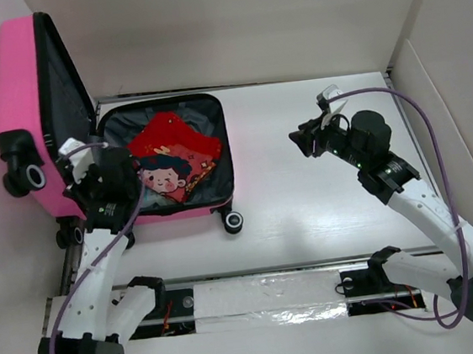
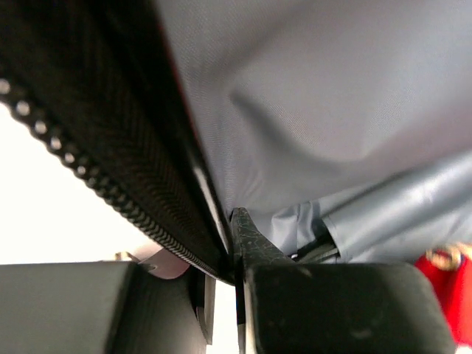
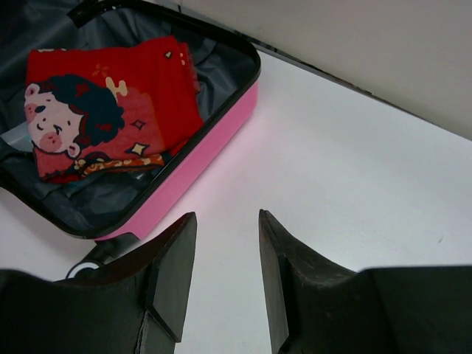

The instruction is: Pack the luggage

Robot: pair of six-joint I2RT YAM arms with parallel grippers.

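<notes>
Hot-pink luggage (image 1: 21,98) lies open at the left of the tabletop (image 1: 325,218), lid upright, with a red cartoon cloth (image 1: 175,154) in its base. Fingers of the left gripper (image 2: 234,254) pinch the lid's zip rim; those of the right gripper (image 3: 227,258) stand apart, holding nothing. Risk: the thin rim may slip from that pinch, letting the lid drop. No legible writing.

Your right claw (image 3: 226,221) hangs over bare white worktop (image 3: 354,169), its two dark fingers spread with nothing between them. Up and to the left you see the open luggage (image 3: 203,162), its pink wall toward you and grey lining inside, with a folded red cartoon-print cloth (image 3: 110,96) lying in it. A black wheel (image 3: 90,263) shows just beside the left finger.
</notes>
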